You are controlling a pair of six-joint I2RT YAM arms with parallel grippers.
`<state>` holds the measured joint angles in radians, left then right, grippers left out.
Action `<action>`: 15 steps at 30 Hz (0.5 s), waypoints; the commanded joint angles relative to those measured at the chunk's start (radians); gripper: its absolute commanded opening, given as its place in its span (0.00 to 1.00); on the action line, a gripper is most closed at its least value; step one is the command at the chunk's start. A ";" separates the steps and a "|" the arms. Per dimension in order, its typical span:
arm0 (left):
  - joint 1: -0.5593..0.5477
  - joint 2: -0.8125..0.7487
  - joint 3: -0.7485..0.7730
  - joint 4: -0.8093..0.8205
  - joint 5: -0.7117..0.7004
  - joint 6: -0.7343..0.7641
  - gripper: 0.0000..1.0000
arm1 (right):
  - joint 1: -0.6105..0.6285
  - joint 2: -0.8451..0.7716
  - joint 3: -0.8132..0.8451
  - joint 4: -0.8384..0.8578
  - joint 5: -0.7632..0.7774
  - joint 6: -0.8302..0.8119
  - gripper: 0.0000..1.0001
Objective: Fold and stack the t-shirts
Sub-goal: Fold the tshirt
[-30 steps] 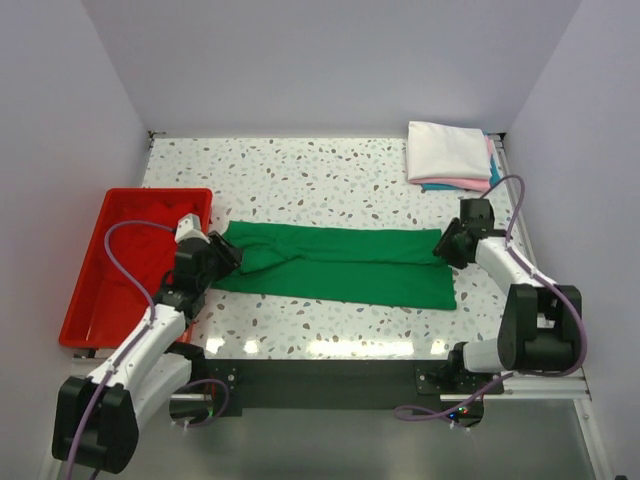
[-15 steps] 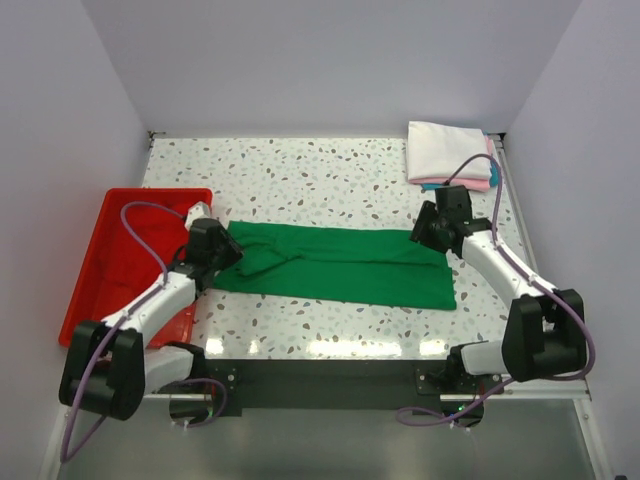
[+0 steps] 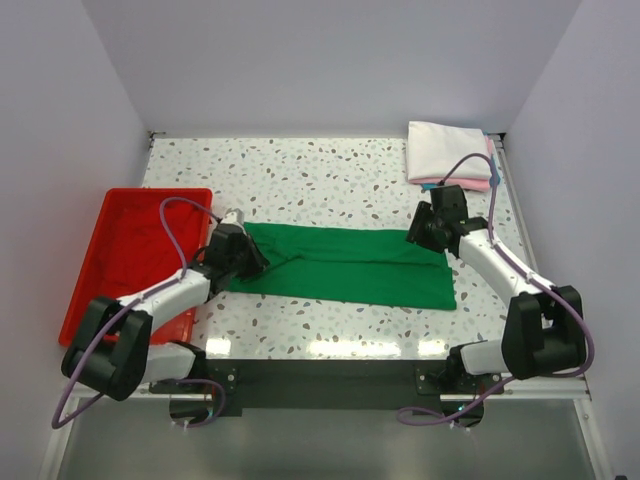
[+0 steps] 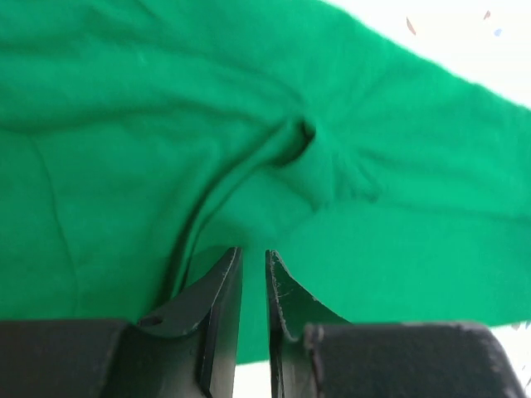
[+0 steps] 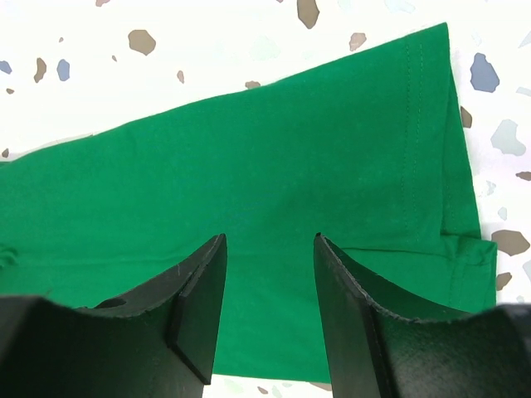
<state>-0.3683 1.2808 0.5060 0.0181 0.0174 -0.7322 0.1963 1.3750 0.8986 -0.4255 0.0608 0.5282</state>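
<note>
A bright green t-shirt [image 3: 350, 265] lies as a long band across the speckled table. My left gripper [image 3: 250, 262] sits at its left end with the jaws nearly together, and wrinkled green cloth [image 4: 373, 207] bunches toward the narrow gap in the left gripper [image 4: 253, 253]. My right gripper [image 3: 418, 235] hovers open over the shirt's right end. In the right wrist view the right gripper [image 5: 270, 240] has flat cloth [image 5: 290, 149] below its spread fingers and the hem at right. A stack of folded t-shirts [image 3: 448, 152], white on top with pink and light blue edges, rests at the back right.
A red plastic tray [image 3: 100, 280] sits at the table's left edge, just left of my left arm. White walls close in the table on three sides. Purple cables loop over both arms.
My left gripper moved right onto the shirt's left end and narrowed its jaws; that end of the cloth shifted right. The right gripper moved up and left over the right end.
</note>
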 commanded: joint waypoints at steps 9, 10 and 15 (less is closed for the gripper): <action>-0.008 -0.210 -0.041 -0.004 -0.011 0.054 0.31 | 0.002 -0.045 0.000 0.034 -0.007 -0.008 0.50; -0.006 -0.218 -0.021 -0.016 -0.049 0.039 0.31 | 0.002 -0.047 0.000 0.033 -0.007 -0.008 0.49; 0.006 -0.167 0.084 -0.156 -0.250 -0.027 0.33 | 0.002 -0.056 -0.004 0.024 0.002 -0.017 0.50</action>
<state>-0.3729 1.0874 0.5198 -0.0620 -0.0780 -0.7143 0.1963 1.3594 0.8963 -0.4198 0.0597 0.5240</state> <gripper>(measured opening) 0.329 0.495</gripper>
